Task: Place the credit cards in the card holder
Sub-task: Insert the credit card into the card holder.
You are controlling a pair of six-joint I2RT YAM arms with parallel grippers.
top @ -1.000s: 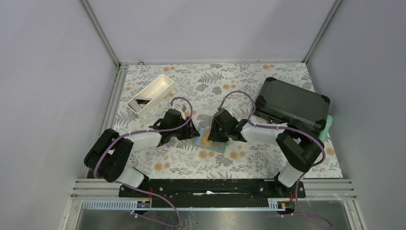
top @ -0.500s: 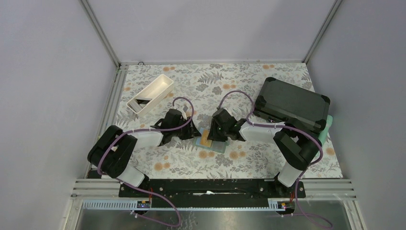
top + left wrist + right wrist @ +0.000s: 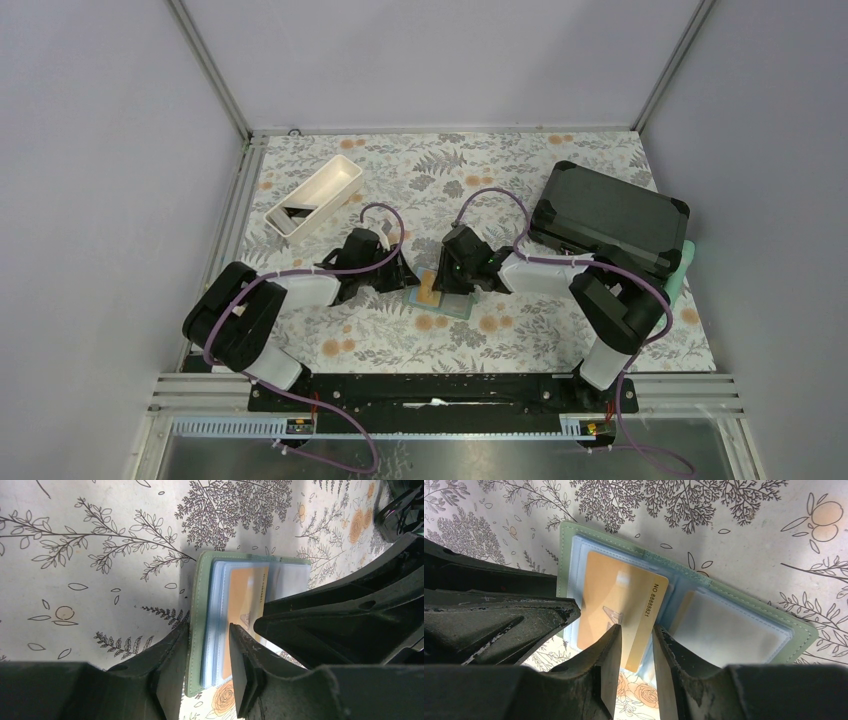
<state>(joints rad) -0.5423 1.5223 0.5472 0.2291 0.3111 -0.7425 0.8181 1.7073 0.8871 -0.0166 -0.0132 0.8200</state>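
Both grippers down on the open card holder, gold card partly in its left pocket
The sage-green card holder [image 3: 734, 630] lies open and flat on the flowered table [image 3: 560, 340], between the two arms. The gold-orange card [image 3: 616, 592] sits at a slant in the left-hand blue pocket, its numbered end sticking out towards the fold. The right gripper [image 3: 636, 627] has its jaws narrowly apart, and the card's lower corner shows through the gap, lying flat beneath the tips. The left gripper [image 3: 209, 627] is also narrow and straddles the holder's left edge, one finger just outside the green cover, the other over the blue pockets; I cannot tell whether it pinches. A white tray [image 3: 330, 185] sits at the far left, a black case [image 3: 610, 215] at the far right
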